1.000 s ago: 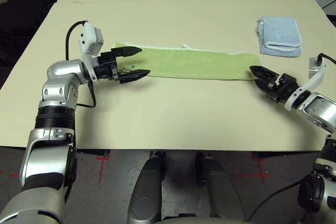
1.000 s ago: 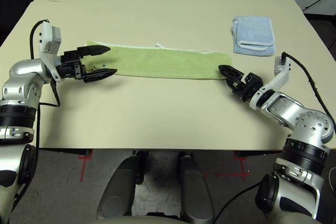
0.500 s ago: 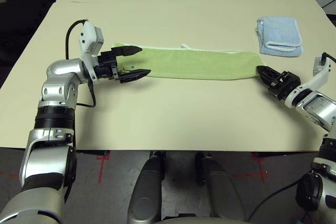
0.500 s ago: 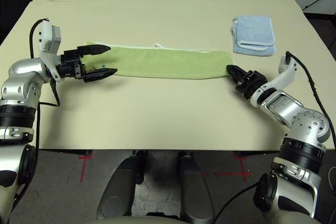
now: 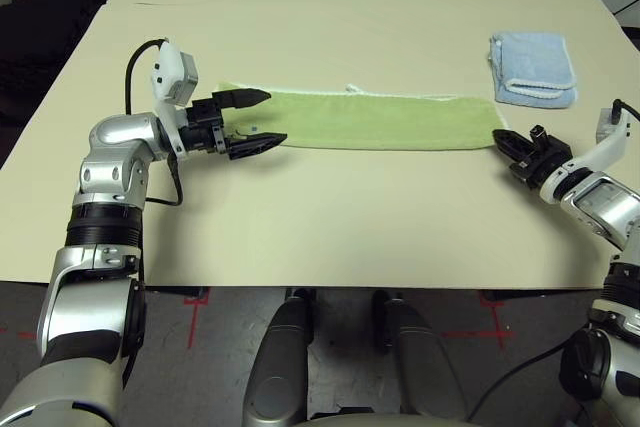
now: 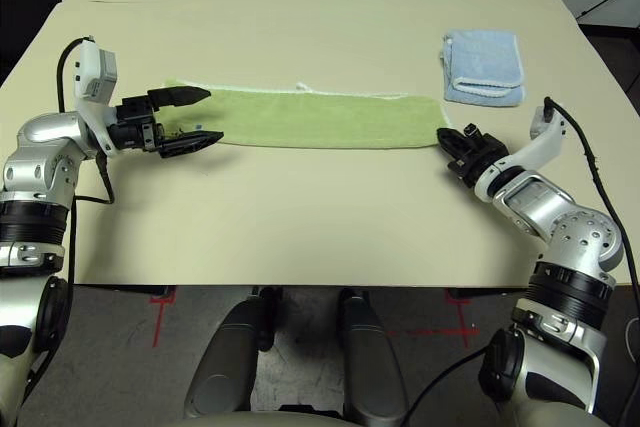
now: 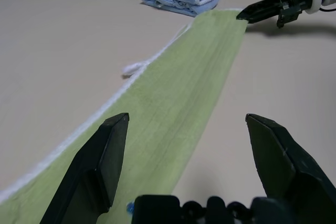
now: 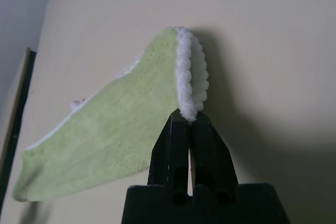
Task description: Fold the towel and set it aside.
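The towel (image 5: pixel 360 119) lies as a long light green strip across the table, with white edging along its far side. My left gripper (image 5: pixel 275 117) stands open at the towel's left end, one black finger on either side of the near corner; its wrist view looks along the strip (image 7: pixel 199 77) between the fingers (image 7: pixel 105 150). My right gripper (image 5: pixel 498 135) is at the right end, shut on the towel's white-edged near corner (image 8: pixel 188 85), which is lifted a little at the fingertips (image 8: pixel 181 129).
A smaller light blue folded towel (image 5: pixel 532 68) lies at the back right, beyond my right gripper. The beige table (image 5: pixel 330 217) has bare room in front of and behind the green strip. The table's near edge runs just below both arms.
My right gripper has shifted a little to the right along the towel's end and shut on its corner. The left arm has not moved.
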Tool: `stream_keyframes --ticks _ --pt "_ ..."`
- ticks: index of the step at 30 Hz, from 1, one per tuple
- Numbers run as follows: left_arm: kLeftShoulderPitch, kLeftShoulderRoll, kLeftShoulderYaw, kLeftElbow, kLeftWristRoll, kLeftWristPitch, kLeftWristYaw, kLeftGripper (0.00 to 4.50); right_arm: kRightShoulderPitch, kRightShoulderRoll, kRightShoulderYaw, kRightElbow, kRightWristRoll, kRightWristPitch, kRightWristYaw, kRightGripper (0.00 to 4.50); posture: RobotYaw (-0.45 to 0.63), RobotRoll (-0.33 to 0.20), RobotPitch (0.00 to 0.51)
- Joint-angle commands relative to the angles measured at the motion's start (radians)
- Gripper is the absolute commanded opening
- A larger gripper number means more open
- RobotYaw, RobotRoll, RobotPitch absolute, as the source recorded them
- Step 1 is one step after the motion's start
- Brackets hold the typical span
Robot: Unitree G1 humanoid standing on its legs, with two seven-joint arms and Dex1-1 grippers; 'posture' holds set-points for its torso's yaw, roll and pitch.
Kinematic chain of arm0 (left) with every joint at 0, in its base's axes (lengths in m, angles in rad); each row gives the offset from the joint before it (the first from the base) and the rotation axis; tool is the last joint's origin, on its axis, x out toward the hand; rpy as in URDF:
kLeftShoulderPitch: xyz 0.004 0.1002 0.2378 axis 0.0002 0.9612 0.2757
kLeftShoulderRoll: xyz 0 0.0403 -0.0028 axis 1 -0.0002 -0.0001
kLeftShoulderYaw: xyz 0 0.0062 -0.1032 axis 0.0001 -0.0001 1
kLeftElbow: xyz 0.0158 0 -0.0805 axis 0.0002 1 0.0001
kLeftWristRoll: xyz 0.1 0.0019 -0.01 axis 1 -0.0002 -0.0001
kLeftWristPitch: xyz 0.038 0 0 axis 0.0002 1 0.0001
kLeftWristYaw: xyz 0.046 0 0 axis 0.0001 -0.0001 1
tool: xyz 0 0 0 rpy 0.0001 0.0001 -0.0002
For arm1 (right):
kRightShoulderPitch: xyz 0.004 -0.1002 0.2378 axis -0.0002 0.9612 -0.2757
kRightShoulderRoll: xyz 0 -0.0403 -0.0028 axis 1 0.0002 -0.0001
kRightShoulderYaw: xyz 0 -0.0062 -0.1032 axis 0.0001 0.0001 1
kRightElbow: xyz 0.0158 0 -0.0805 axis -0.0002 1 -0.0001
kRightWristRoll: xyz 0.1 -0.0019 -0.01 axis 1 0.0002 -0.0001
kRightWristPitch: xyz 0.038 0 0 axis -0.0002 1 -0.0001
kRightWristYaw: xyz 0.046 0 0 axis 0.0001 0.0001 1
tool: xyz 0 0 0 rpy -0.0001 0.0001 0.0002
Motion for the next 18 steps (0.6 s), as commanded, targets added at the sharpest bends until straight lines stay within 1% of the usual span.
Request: stream_keyframes --ticks 1,6,11,17,18 --pt "0.004 0.000 -0.007 -0.005 0.003 0.008 -0.002 4.50 0.044 -0.036 -0.041 -0.034 0.023 0.013 0.000 0.03 0.03 0.000 0.240" --pt "-0.018 -0.012 -0.010 0.017 0.006 0.007 0.002 4.50 0.042 -0.033 -0.025 -0.058 0.027 0.000 -0.002 0.03 0.02 0.000 0.236" --pt "-0.024 -0.023 -0.010 0.013 0.002 0.021 0.009 4.50 -0.008 -0.018 -0.003 -0.066 0.010 -0.058 0.012 0.03 0.03 0.000 0.231" --pt "-0.016 -0.020 -0.008 -0.001 -0.001 0.032 0.011 4.50 -0.055 -0.034 0.060 -0.099 -0.002 -0.097 0.089 0.03 0.03 0.000 0.226" --pt "-0.014 -0.019 -0.008 -0.004 -0.001 0.033 0.013 4.50 -0.057 -0.046 0.085 -0.105 -0.010 -0.094 0.119 0.03 0.04 0.000 0.224"
